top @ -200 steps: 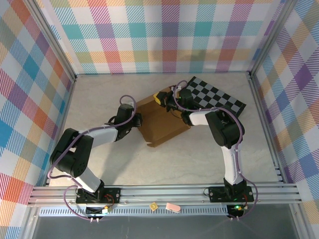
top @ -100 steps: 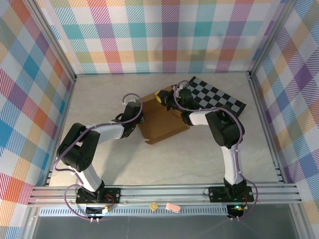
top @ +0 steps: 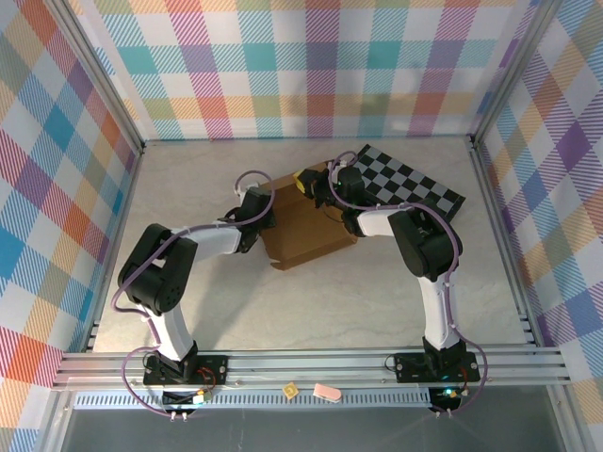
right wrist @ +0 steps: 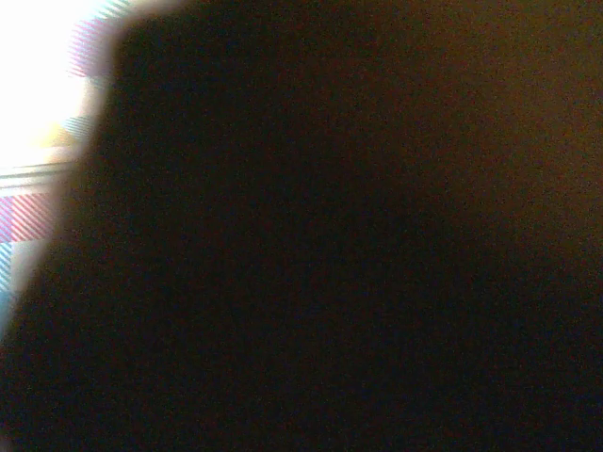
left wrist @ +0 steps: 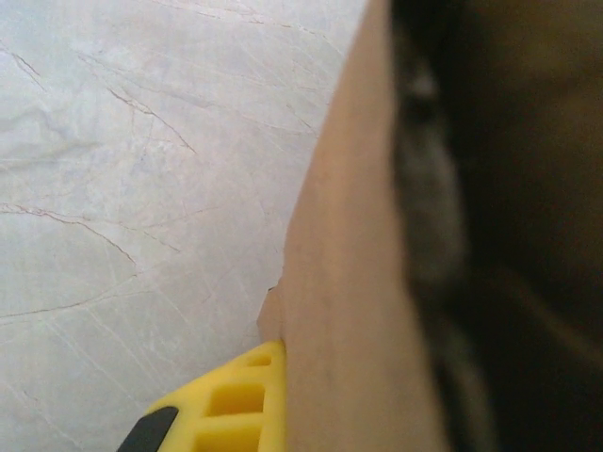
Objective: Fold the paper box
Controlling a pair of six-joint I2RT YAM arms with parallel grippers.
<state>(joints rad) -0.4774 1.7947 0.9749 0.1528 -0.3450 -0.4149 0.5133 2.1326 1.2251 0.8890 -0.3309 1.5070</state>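
There is one plain brown cardboard paper box (top: 306,235), lying mid-table (top: 188,188) just beside the one black-and-grey checkered board (top: 405,184). I judge it light, stiff in the panels but springy at the creases, and best taken by a flap edge near a fold. My left pincer (top: 268,213) meets its left edge and my right pincer (top: 307,181) its far edge, but I cannot tell whether either is clenched.

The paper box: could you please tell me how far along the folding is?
Still under way: some panels of the paper box seem raised. In contact: left gripper at its left side, right gripper at its far edge. Left: closing it up.
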